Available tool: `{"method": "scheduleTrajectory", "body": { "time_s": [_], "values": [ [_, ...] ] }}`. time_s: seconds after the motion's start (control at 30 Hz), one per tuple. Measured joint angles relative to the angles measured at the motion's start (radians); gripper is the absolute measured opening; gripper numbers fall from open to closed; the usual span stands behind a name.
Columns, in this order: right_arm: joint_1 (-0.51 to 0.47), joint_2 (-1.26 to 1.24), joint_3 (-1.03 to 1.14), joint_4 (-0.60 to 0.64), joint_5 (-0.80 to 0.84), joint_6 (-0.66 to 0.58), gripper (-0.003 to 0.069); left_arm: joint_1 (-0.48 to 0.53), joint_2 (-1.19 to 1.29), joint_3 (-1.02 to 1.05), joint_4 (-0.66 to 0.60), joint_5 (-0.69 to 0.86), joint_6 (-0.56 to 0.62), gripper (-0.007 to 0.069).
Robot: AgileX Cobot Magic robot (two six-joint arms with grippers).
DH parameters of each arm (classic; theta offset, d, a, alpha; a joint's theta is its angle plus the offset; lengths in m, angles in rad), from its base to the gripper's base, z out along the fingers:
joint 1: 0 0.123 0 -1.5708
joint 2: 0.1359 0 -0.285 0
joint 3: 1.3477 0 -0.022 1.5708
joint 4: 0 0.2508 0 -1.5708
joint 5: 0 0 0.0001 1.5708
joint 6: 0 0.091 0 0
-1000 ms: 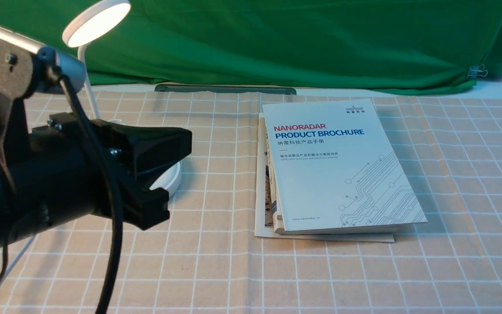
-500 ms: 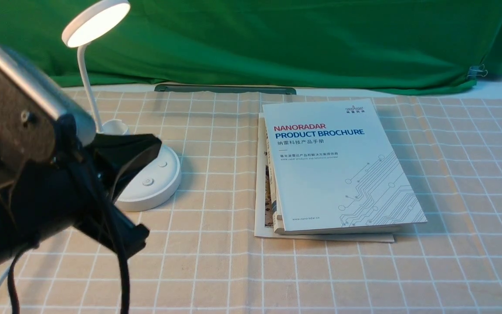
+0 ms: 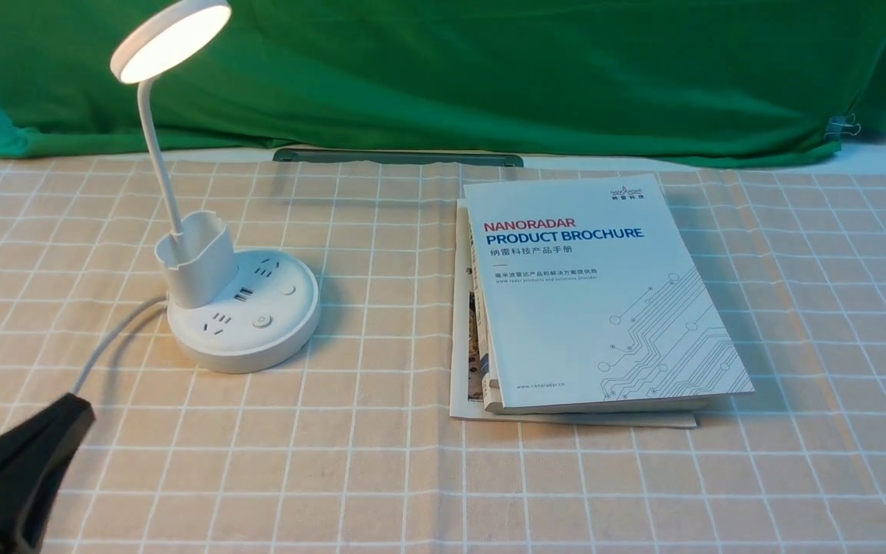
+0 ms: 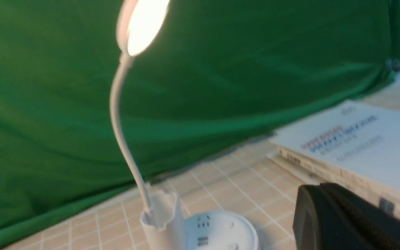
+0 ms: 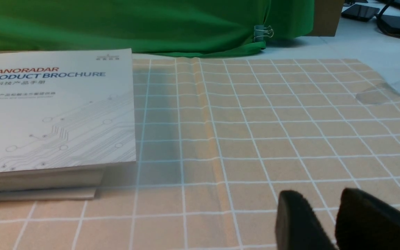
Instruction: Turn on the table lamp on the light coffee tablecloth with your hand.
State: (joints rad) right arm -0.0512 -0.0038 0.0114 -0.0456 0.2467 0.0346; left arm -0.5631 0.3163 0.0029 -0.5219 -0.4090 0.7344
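Already lit, the lamp (image 3: 198, 261) looks light, its neck (image 3: 158, 154) bendy; touch only the button (image 3: 261, 321). My left hand (image 3: 20, 462): closed, holding nothing.

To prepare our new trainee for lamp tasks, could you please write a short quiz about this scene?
1. True or false: the table lamp is lit.
2. On the light coffee tablecloth, on which side of the lamp does the brochure lie? A robot's left; B robot's right; C behind it.
3. Is the left gripper touching the lamp?
Key: 1 true; 2 B; 3 no, it is clear of the lamp, nearer the robot.
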Motion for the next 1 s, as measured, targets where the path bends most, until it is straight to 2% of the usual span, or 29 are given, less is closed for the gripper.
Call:
{"method": "scheduleTrajectory", "body": {
  "time_s": [0.2,0.3,0.37,0.5,0.53,0.57,0.6,0.7,0.9,1.0],
  "values": [
    [0.0,0.0,0.0,0.0,0.001,0.0,0.0241,0.026,-0.04,0.001,-0.025,-0.096,-0.04,0.0021],
    [0.0,0.0,0.0,0.0,0.001,0.0,0.0241,0.114,-0.064,0.001,0.026,-0.075,-0.129,0.0021],
    [0.0,0.0,0.0,0.0,0.001,0.0,0.0241,0.175,-0.087,0.001,0.083,-0.006,-0.204,0.0021],
    [0.0,0.0,0.0,0.0,0.001,0.0,0.0241,0.329,-0.189,0.001,0.25,0.302,-0.497,0.0021],
    [0.0,0.0,0.0,0.0,0.001,0.0,0.0241,0.334,-0.195,0.001,0.258,0.302,-0.497,0.0021],
    [0.0,0.0,0.0,0.0,0.001,0.0,0.0241,0.37,-0.241,0.001,0.299,0.437,-0.578,0.0021],
    [0.0,0.0,0.0,0.0,0.001,0.0,0.0241,0.396,-0.28,0.001,0.317,0.519,-0.607,0.0021],
    [0.0,0.0,0.0,0.0,0.0,0.0,0.0241,0.452,-0.312,0.002,0.338,0.648,-0.632,0.0021],
    [0.0,0.0,0.0,0.0,0.001,0.0,0.0241,0.53,-0.315,0.002,0.342,0.668,-0.66,0.0021],
    [0.0,0.0,0.0,0.0,0.001,0.0,0.0241,0.536,-0.317,0.002,0.343,0.668,-0.686,0.0021]
  ]
}}
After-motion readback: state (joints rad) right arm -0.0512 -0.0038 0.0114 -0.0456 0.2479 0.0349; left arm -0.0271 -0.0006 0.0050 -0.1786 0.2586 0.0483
